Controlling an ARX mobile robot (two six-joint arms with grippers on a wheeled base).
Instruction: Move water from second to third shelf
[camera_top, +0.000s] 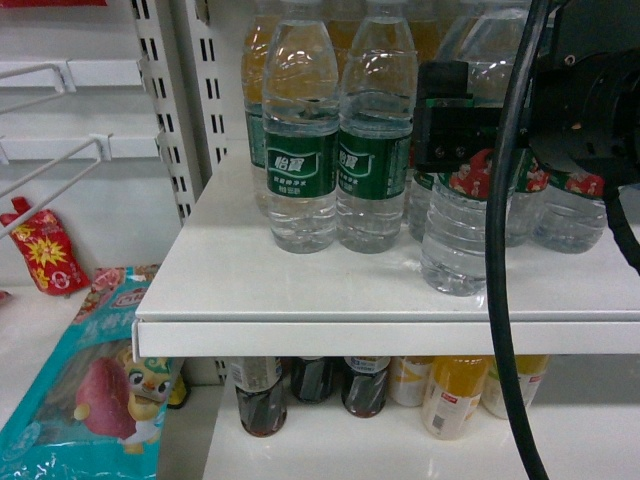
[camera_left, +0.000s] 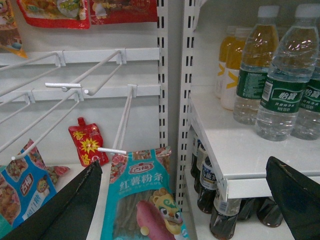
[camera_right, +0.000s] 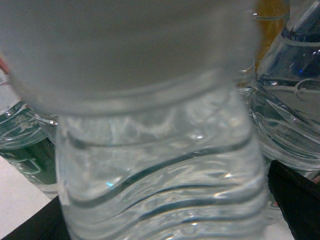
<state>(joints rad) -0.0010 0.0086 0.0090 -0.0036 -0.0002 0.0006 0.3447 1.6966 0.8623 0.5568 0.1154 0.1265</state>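
Water bottle (camera_top: 462, 225): stands upright on the white shelf (camera_top: 300, 300), right at the right claw (camera_top: 455, 130), whose black body covers its label band; in the right wrist view its cap and ribbed shoulder (camera_right: 150, 165) fill the frame between the dark finger edges.
Right claw state: around the bottle at label height; I cannot tell whether the fingers are pressing it or just standing beside it.
Left claw (camera_left: 190, 200): spread wide, holding nothing, hanging low and well to the left of the water, in front of the snack bags.
Weight: judged fairly heavy, since the bottle looks full nearly to the neck.
Stiffness: thin ribbed plastic, likely to give under a hard squeeze; the cap is on, so spilling is unlikely.
Slip: smooth wet-looking plastic could slide; the ribs and label wrap should give better purchase.
Where to grip: mid-body at the label band, keeping it upright.
Water count: two green-label bottles (camera_top: 300, 150) just left of the claw, the one at the claw, and at least two more behind and right of it, partly hidden.
Below the claw: three dark bottles (camera_top: 262, 395) and about three orange or pale ones (camera_top: 455, 395) on the lower shelf.
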